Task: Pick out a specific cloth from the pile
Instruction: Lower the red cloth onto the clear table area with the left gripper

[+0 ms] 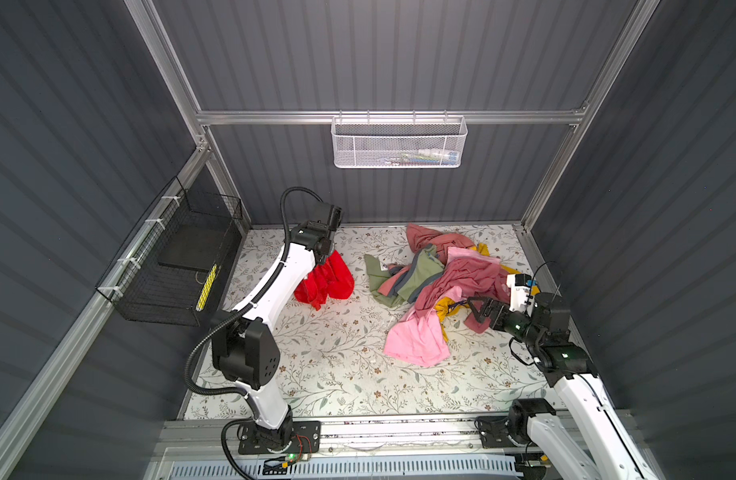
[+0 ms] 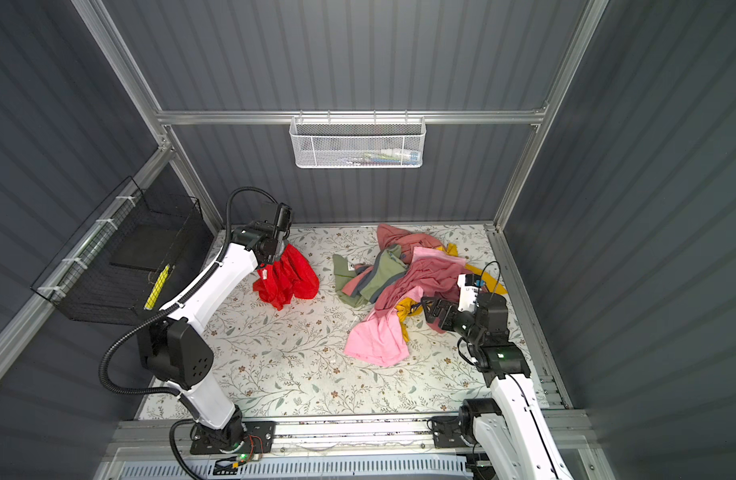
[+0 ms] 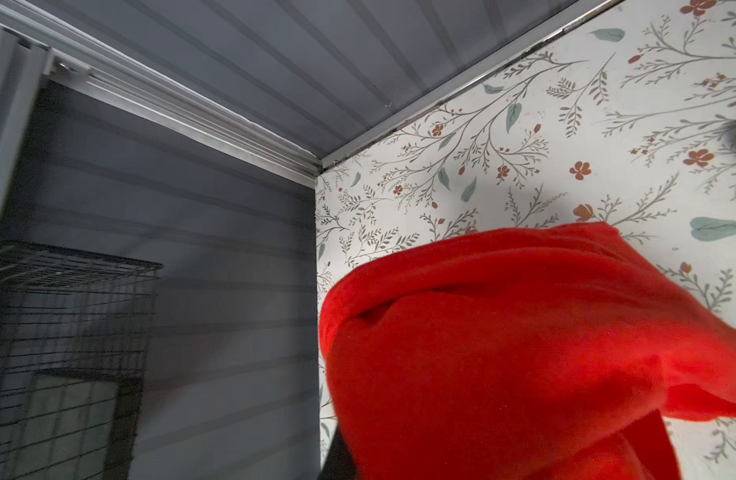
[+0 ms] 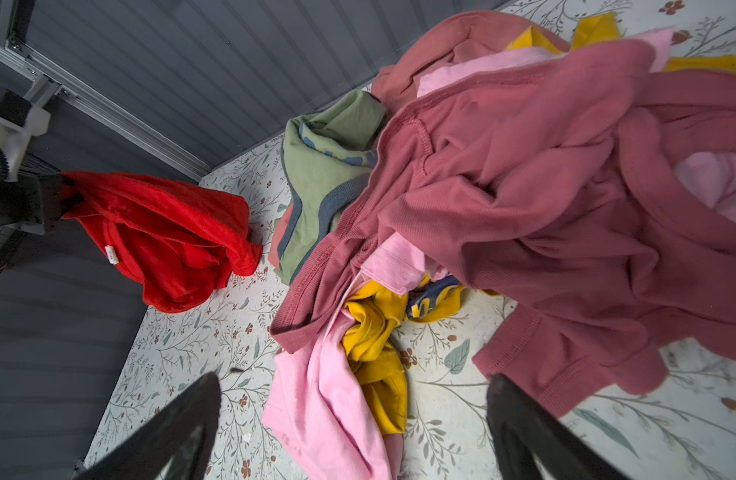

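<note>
The bright red cloth (image 1: 327, 282) (image 2: 289, 278) hangs bunched from my left gripper (image 1: 324, 259), which is shut on its top edge at the back left, apart from the pile. It fills the left wrist view as the red cloth (image 3: 524, 353) and hides the jaws there. Its lower folds reach down near the table. The pile (image 1: 441, 278) (image 2: 403, 282) lies at the back right: a salmon-pink shirt (image 4: 545, 199), olive green (image 4: 329, 166), light pink (image 4: 329, 399) and mustard yellow (image 4: 374, 332). My right gripper (image 1: 476, 307) (image 4: 354, 378) stands open at the pile's near right edge, holding nothing.
A black wire basket (image 1: 179, 266) hangs on the left wall beside the left arm. A white mesh basket (image 1: 399, 141) hangs on the back wall. The floral table (image 1: 337, 365) is walled by grey panels on three sides.
</note>
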